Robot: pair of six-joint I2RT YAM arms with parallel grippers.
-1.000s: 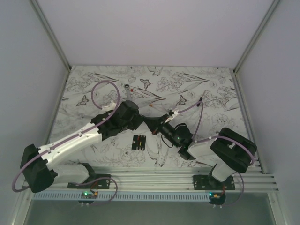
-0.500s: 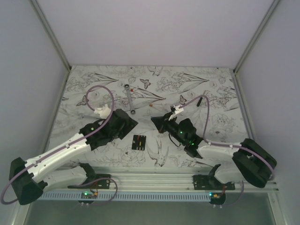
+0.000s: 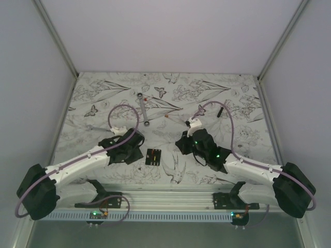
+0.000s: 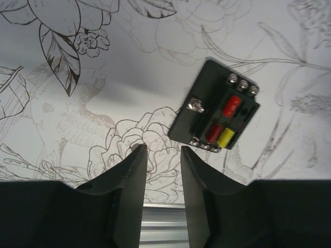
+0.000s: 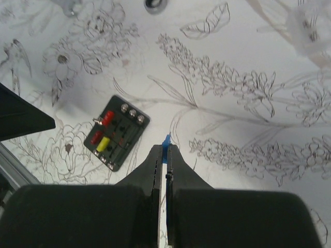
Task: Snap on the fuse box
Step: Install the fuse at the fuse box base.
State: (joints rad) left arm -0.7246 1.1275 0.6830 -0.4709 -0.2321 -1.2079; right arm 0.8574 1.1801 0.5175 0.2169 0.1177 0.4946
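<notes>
Risk: small black plastic fuse box (image 4: 214, 111) unbraced on floral worktop (image 4: 77, 113), may skid when pressed. Now: left fingers (image 4: 129, 175) apart, right fingers (image 5: 182, 173) clamped on thin blue sliver (image 5: 166, 140).

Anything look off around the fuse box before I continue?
The fuse box shows only red and yellow fuses, with dark slots beside them that look unfilled. A thin blue piece is pinched in the shut right pincer, apart from the box. The left pincer stands open and empty.
</notes>
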